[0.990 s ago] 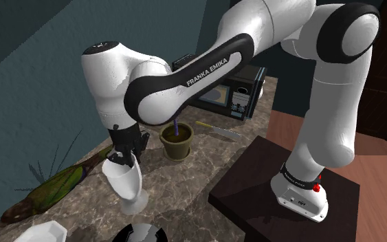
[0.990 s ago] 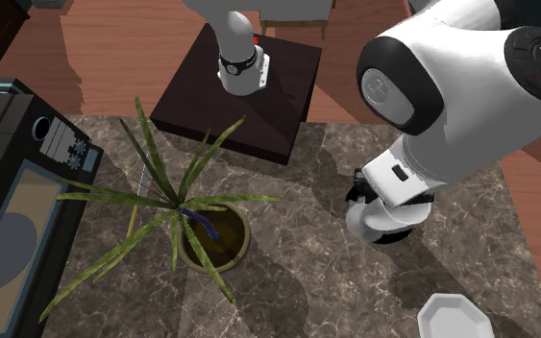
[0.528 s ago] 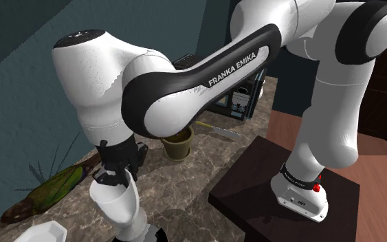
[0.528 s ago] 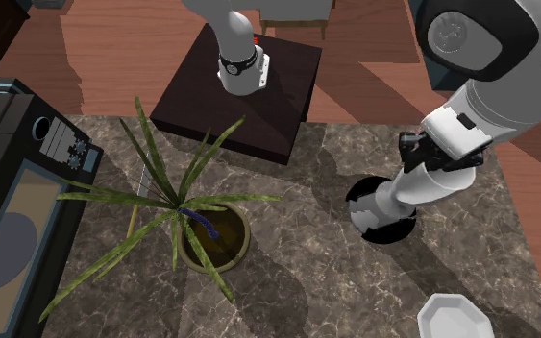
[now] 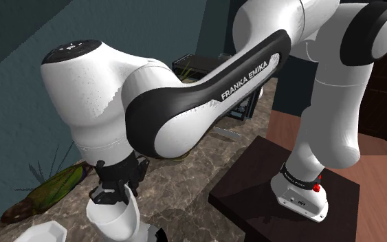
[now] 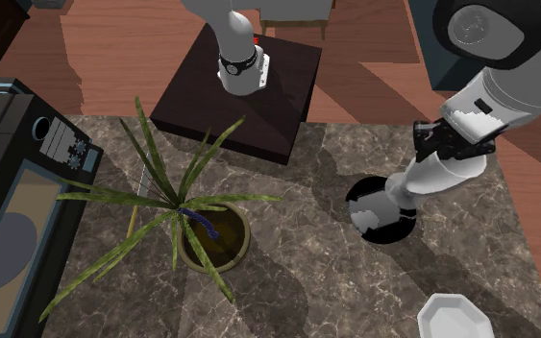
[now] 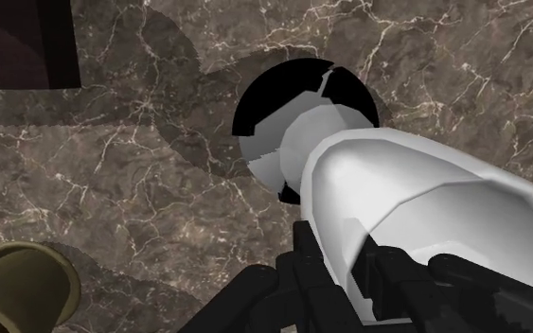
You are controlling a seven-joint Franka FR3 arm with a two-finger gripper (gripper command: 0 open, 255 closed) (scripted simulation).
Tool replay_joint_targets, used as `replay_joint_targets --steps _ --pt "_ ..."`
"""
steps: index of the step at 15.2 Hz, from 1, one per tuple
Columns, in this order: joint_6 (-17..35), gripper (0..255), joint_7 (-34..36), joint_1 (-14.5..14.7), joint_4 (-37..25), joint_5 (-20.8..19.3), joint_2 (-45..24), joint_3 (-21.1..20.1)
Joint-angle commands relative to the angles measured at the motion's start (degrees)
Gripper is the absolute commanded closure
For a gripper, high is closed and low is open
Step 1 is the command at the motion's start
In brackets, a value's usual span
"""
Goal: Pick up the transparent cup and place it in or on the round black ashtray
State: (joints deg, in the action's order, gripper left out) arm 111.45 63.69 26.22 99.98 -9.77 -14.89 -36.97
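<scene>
The cup (image 6: 424, 181) is drawn plain white and grey, not clear. It hangs tilted with its base over the round black ashtray (image 6: 385, 229) on the marble counter. My gripper (image 6: 448, 144) is shut on the cup's rim, one finger inside and one outside. In the wrist view the fingers (image 7: 316, 274) clasp the rim of the cup (image 7: 425, 199), and its base overlaps the ashtray (image 7: 259, 109) beyond. From the shoulder view the gripper (image 5: 113, 194) holds the cup (image 5: 118, 218) at the bottom edge; whether the base touches the ashtray I cannot tell.
A potted plant (image 6: 210, 238) with long leaves stands at the counter's middle; its pot (image 7: 16, 286) also appears beside the fingers. A black microwave (image 6: 9, 206) sits at the second exterior view's left. A white octagonal dish (image 6: 454, 317) lies near the ashtray. The dark stand (image 6: 244, 91) borders the counter.
The arm has carried the cup toward the shoulder view's lower left and lower, closer to the ashtray. The grip on the cup is unchanged.
</scene>
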Motion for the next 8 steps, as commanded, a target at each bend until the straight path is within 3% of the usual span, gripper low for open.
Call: replay_joint_targets --steps 1,8 --pt "1.3 255 0.3 0.1 0.9 -0.4 -0.5 0.1" --pt "6.1 255 1.3 0.5 4.1 -1.9 -2.3 0.7"
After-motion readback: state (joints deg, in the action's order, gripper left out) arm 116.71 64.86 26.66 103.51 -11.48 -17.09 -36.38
